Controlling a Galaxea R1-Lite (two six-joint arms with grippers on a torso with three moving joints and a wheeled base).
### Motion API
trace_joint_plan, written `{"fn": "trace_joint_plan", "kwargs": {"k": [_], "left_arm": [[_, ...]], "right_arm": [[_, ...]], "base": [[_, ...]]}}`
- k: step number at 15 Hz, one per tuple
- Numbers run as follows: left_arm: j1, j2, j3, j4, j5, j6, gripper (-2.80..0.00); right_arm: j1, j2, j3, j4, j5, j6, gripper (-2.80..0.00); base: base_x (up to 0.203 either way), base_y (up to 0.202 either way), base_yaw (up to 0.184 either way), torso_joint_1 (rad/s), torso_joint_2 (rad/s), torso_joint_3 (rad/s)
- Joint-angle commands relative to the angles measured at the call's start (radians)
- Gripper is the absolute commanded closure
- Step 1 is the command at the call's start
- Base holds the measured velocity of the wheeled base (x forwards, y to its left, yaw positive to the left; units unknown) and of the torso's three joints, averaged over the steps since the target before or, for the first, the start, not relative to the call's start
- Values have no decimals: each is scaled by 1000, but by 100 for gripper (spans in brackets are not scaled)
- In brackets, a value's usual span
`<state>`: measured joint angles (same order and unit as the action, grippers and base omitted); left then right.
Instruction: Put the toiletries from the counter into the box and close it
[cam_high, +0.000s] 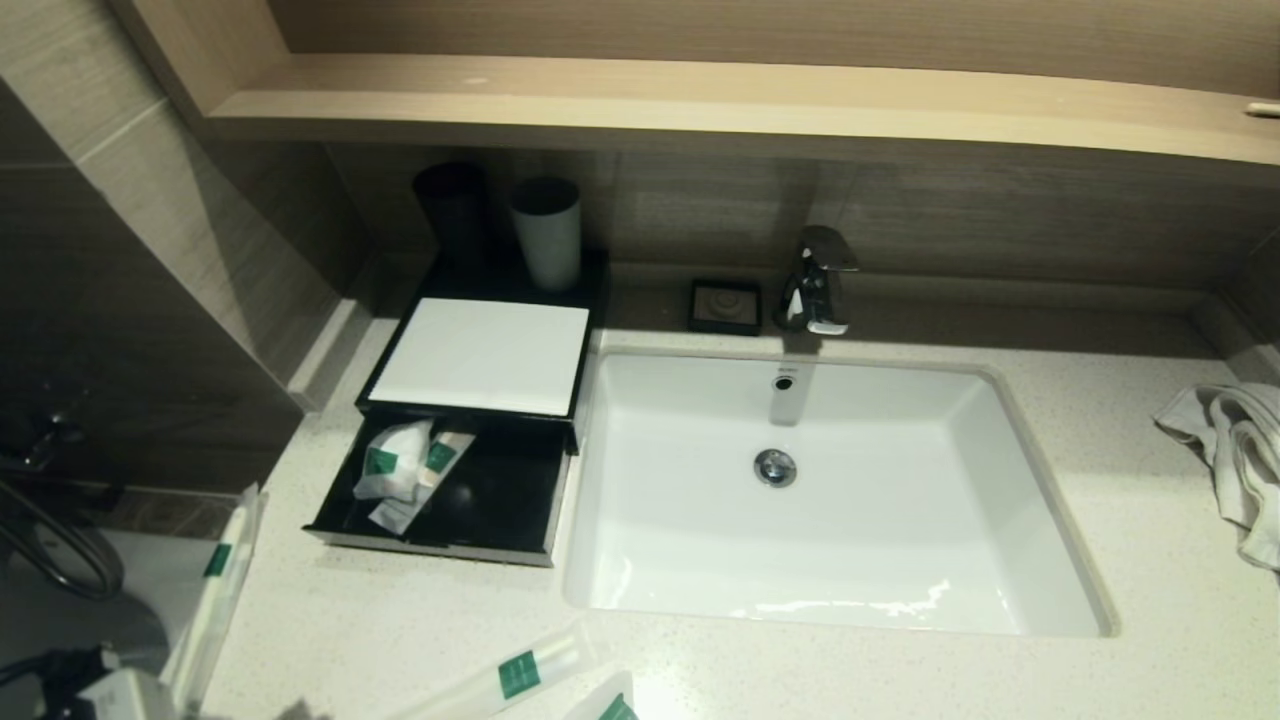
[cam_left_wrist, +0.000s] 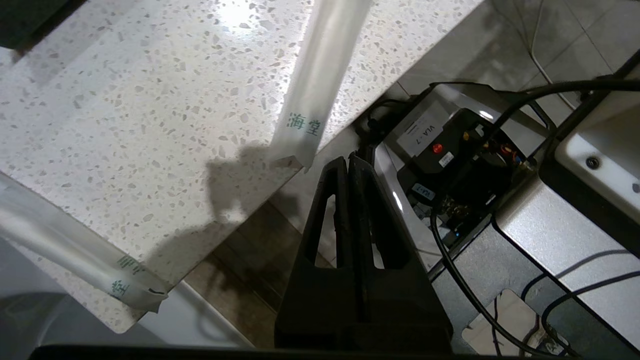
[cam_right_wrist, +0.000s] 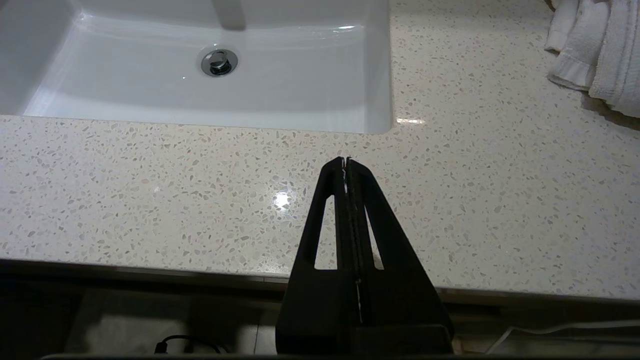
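Note:
The black box stands left of the sink with its drawer pulled open. White sachets with green labels lie in the drawer. Long white packets lie on the counter: one along the left edge, one near the front edge, and a third at the bottom edge of the head view. My left gripper is shut and empty, just off the counter's edge by the end of a packet. Another packet overhangs the counter's corner. My right gripper is shut and empty over the counter's front edge.
A white sink with a tap fills the middle. Two cups stand on the back of the box's top, beside a soap dish. A white towel lies at the right. Robot cables and electronics sit below the counter.

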<state>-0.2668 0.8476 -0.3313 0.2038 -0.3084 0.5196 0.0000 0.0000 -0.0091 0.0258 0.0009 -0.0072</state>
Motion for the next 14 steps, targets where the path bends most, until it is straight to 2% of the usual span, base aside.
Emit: {"fn": "trace_joint_plan", "kwargs": {"k": [1, 4, 11, 14], "left_arm": [[-2, 15, 18, -3, -23, 28, 0], [-2, 91, 10, -27, -32, 46, 0], [-2, 339, -6, -185, -29, 82, 0], [-2, 398, -21, -196, -29, 99, 0]], "right_arm": [[0, 0, 0, 0, 1, 0, 0], [0, 0, 0, 0, 1, 0, 0], [0, 0, 0, 0, 1, 0, 0], [0, 0, 0, 0, 1, 0, 0]], "base": [[0, 0, 0, 0, 0, 0], [0, 0, 0, 0, 0, 0], [0, 0, 0, 0, 0, 0], [0, 0, 0, 0, 0, 0]]}}
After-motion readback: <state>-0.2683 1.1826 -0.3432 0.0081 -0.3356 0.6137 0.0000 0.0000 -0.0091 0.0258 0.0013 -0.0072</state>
